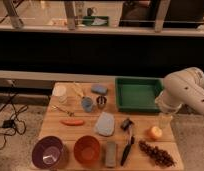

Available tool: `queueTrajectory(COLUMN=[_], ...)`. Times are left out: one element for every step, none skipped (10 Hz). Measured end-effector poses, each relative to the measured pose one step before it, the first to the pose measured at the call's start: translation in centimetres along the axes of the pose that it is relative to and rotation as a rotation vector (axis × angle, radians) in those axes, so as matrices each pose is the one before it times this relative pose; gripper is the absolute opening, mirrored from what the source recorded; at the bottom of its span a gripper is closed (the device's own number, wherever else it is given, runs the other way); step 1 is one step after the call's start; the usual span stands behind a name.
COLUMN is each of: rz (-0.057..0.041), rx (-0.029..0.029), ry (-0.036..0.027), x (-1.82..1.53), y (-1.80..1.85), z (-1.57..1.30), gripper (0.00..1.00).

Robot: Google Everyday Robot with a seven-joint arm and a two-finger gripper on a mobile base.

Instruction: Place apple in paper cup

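Note:
The apple (155, 132), small, round and orange-yellow, lies on the wooden table (145, 120) near its right edge. My gripper (165, 120) hangs from the white arm (187, 90) just above and slightly right of the apple. The paper cup (59, 92), pale and whitish, stands at the table's far left corner, far from the gripper.
A green tray (137, 94) sits at the back right. A blue-grey cup (87, 104), a dark metallic cup (101, 101), a carrot-like piece (72, 122), a grey-blue cloth (105, 123), a purple bowl (47, 151), an orange-red bowl (87, 148), a black brush (127, 142) and grapes (157, 152) fill the table.

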Motion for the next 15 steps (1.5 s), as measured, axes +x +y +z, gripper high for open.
queueTrajectory(rz=[-0.00001,0.00027,0.00017,0.00004,-0.00002,0.00004,0.00004,-0.00006,0.00385,0.01908,0.02197,0.01921,0.01523,0.01285,0.0088], rx=[0.00003,-0.00059,0.00005,0.00011,-0.00001,0.00003,-0.00009,0.00001,-0.00114,-0.00615,-0.01297,-0.00968,-0.01218,-0.01438,-0.01262], ry=[-0.00007,-0.00056,0.00007,0.00002,-0.00002,0.00006,-0.0001,-0.00001,0.00121,0.00192,-0.00001,0.00231,0.00067,-0.00605,-0.0039], x=[-0.003,0.001,0.009,0.001,-0.002,0.005,-0.001,-0.003,0.081,0.41,0.771,0.887,0.624,-0.014,0.125], y=[-0.003,0.008,0.002,-0.002,-0.001,0.002,0.002,-0.003,-0.031,-0.166,-0.282,-0.18,-0.054,-0.124,-0.083], z=[0.001,0.047,-0.006,-0.002,-0.001,-0.002,0.007,0.001,0.035,0.4,0.677,0.436,0.483,0.439,0.298], gripper=[0.8,0.8,0.8,0.8,0.8,0.8,0.8,0.8,0.8,0.8,0.8,0.8,0.8,0.8,0.8])
